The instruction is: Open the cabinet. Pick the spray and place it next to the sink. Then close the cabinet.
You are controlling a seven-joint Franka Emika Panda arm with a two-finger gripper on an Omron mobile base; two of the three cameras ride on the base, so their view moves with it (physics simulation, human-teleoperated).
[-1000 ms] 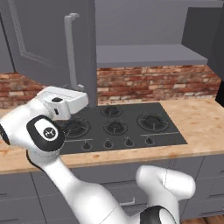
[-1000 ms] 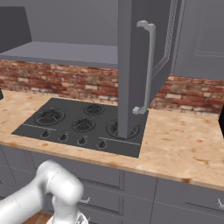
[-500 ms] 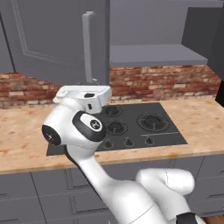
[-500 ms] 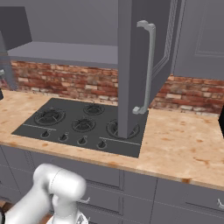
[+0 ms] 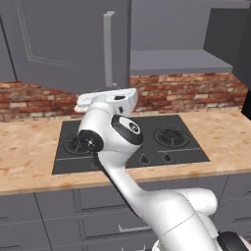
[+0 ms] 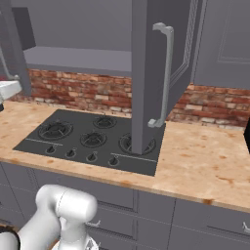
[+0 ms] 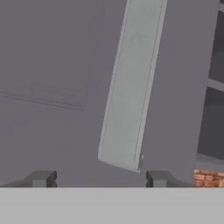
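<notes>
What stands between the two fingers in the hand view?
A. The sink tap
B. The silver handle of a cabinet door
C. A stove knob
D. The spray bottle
B: in the hand view the lower end of the silver handle sits in the gap above the fingers, in front of the grey cabinet door.

A wide dark-grey wall cabinet (image 5: 63,44) with panelled doors hangs above a brick backsplash, each door carrying a long vertical silver bar handle (image 5: 109,49). In the right base view, one door (image 6: 158,68) stands swung out over the counter, its edge and handle facing the camera. In the hand view, the other door's panelled face and pale handle (image 7: 131,87) appear close up and tilted.
</notes>
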